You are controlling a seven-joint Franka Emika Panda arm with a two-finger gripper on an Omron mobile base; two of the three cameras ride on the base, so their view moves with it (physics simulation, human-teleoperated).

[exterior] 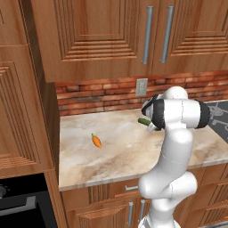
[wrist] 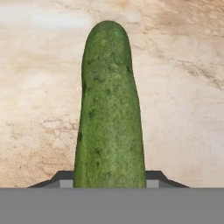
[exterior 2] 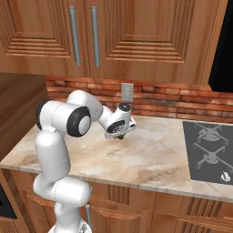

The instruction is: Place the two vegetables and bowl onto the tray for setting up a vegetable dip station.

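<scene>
end effector: jaws partly closed around one cucumber (its length runs straight out between the fingertips), low over the desk near its back edge | carrot: one, lying on the desk toward the left edge, well apart from the cucumber | stovetop: one, at the desk's right end

Even, soft, shadeless rendered light covers all three views, bright without glare. The marble worktop carries only a faint shadow under the carrot. The white arm shows smooth shading and a mild sheen. In the hand view the cucumber looks slightly soft, its texture coarse. Edges stay straight, undistorted.
</scene>
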